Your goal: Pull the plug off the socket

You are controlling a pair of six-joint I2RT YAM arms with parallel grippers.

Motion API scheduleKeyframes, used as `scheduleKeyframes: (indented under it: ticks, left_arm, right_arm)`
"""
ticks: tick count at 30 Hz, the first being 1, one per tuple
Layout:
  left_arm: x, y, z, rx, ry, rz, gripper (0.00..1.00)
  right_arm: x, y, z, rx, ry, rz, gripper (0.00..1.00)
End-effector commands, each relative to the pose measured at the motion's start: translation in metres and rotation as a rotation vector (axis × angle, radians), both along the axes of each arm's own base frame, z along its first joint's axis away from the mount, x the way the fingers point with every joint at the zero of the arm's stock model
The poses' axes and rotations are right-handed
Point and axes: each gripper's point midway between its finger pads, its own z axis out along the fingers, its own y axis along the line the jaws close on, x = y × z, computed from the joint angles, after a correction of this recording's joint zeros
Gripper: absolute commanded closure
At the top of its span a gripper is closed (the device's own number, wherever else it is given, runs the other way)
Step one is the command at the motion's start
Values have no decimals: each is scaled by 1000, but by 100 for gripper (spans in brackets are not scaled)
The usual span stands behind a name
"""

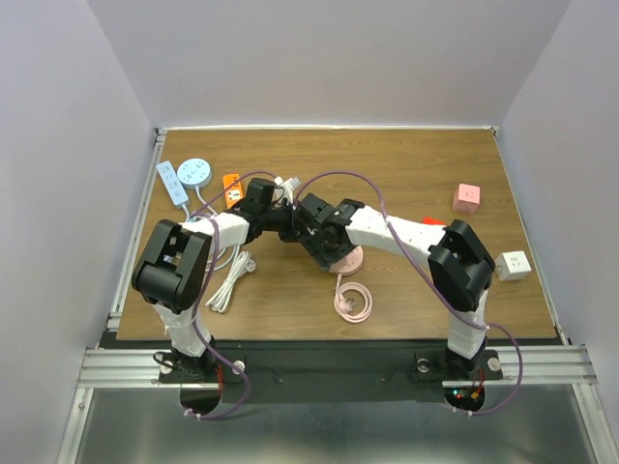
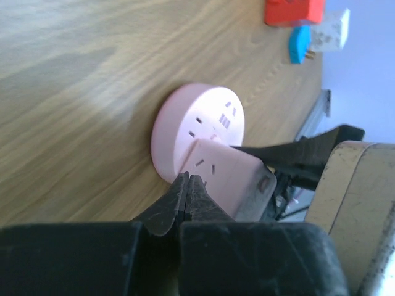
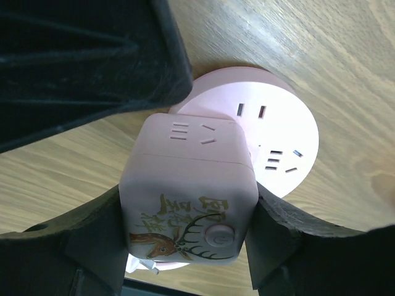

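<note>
A round pink socket lies on the wooden table mid-centre, with a pink cube plug bearing a deer print standing on its face. My right gripper is shut on the cube, one finger on each side. My left gripper is shut and empty, its tips in the air near the cube and the socket. In the top view both grippers meet over the socket, left and right. A small metal prong shows under the cube's lower left corner; the joint itself is hidden.
A coiled pink cable lies in front of the socket and a white cable at the left. A power strip, a round blue socket and an orange adapter sit back left. A pink cube and a white cube sit right.
</note>
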Motion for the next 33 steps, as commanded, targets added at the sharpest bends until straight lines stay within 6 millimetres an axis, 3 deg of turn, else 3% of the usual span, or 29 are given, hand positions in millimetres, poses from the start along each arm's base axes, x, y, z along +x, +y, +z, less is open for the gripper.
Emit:
scheduleKeyframes:
  ticks: [1,8,13,18,23,30,33]
  left_arm:
    - [-13,-25,16,-126,-21,-92,100]
    - [-26,-46,22,-202,-15,-228,100]
    - [-35,-51,-1,-199,44,-277,100]
    - [-31,-54,-16,-187,66,-281,100]
    - [-32,-54,-26,-166,84,-276,100]
    - [-46,-36,-66,-55,129,-242,100]
    - [-49,-28,-86,6,141,-210,100]
  right_arm:
    - [0,39,27,131,-98,285,100]
    - [-12,56,31,220,-64,414,100]
    - [-18,65,30,255,-35,479,100]
    - [-23,74,30,292,-2,510,99]
    - [-8,70,27,241,-45,457,100]
    - [24,53,25,156,-129,322,100]
    - [38,46,37,165,-164,261,100]
